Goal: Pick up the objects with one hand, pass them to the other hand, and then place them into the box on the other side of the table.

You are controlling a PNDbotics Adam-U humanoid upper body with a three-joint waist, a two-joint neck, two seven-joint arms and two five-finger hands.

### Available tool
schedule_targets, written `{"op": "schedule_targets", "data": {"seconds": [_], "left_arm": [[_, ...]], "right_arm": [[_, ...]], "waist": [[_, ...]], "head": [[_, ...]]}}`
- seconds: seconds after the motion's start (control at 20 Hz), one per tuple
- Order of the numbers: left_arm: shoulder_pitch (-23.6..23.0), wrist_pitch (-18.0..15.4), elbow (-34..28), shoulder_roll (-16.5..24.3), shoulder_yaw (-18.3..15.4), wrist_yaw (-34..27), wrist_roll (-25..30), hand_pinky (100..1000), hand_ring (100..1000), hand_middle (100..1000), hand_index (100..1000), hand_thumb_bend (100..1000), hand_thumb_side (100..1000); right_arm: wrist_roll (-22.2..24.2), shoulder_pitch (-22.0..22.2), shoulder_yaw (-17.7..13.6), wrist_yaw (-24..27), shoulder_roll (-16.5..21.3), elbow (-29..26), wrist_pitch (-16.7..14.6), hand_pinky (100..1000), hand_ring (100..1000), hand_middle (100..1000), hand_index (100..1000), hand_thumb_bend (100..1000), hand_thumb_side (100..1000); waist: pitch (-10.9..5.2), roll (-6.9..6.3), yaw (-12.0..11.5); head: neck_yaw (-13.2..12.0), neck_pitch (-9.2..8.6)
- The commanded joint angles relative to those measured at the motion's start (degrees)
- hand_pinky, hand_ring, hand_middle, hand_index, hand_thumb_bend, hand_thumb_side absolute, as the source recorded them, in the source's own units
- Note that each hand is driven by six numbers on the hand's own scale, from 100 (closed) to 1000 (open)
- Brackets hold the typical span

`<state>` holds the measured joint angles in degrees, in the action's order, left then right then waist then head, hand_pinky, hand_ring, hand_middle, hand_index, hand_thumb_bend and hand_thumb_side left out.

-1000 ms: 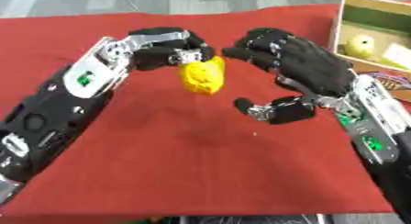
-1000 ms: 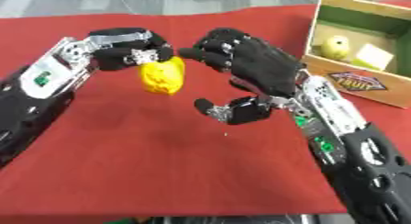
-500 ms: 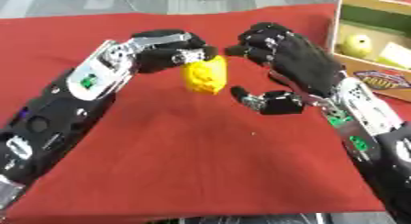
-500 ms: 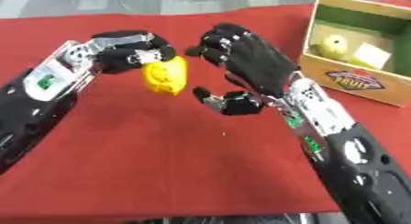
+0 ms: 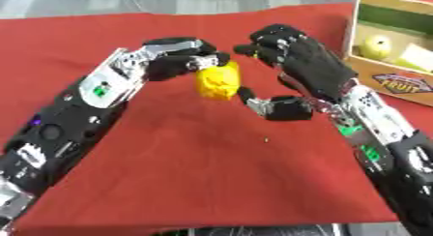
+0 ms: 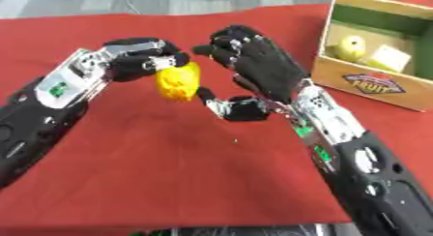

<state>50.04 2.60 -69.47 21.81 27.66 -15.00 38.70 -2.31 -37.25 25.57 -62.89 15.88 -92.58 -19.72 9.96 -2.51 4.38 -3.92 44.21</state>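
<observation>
Handover step: left hand [image 5: 173, 61] pinches the yellow object [image 5: 218, 81]; right hand [image 5: 300, 68], fingers spread, waits at its 3 o'clock. Next: right hand closes, left releases.

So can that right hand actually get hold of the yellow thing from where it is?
Probably yes: the right hand is open right beside the yellow object, which the left hand holds above the cloth, with nothing between them.
</observation>
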Motion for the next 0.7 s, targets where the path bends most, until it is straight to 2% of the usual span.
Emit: {"op": "schedule_targets", "data": {"seconds": [0.05, 0.3, 0.45, 0.7], "left_arm": [[1.5, -0.2, 0.1, -0.2, -1.0, 0.3, -0.2, 664, 382, 330, 489, 100, 618], [2.0, -0.3, 0.4, -1.2, -1.1, 0.3, -0.3, 665, 382, 330, 489, 100, 617], [2.2, -0.2, 0.6, -1.9, -1.4, 0.2, -0.5, 665, 382, 329, 489, 100, 618], [2.3, 0.0, 0.8, -2.2, -1.5, 0.1, -0.6, 665, 382, 329, 489, 100, 618]], "right_arm": [[0.9, -0.8, 0.2, 1.1, 0.0, -1.7, 0.0, 849, 810, 628, 836, 204, 513], [1.8, -1.0, 0.8, 1.9, 0.0, -2.4, -0.8, 851, 811, 627, 810, 205, 511], [1.7, -0.9, 0.8, 2.2, -0.1, -2.7, -0.8, 849, 807, 615, 760, 208, 476], [1.2, -0.9, 0.9, 2.3, -0.1, -2.7, -0.5, 849, 807, 615, 760, 208, 476]], "waist": [[-1.51, 0.41, 0.1], [-1.41, 0.45, 0.1], [-1.34, 0.50, 0.1], [-1.33, 0.51, 0.1]], "head": [[0.2, -0.09], [0.3, -0.09], [0.2, -0.09], [0.2, -0.09]]}}
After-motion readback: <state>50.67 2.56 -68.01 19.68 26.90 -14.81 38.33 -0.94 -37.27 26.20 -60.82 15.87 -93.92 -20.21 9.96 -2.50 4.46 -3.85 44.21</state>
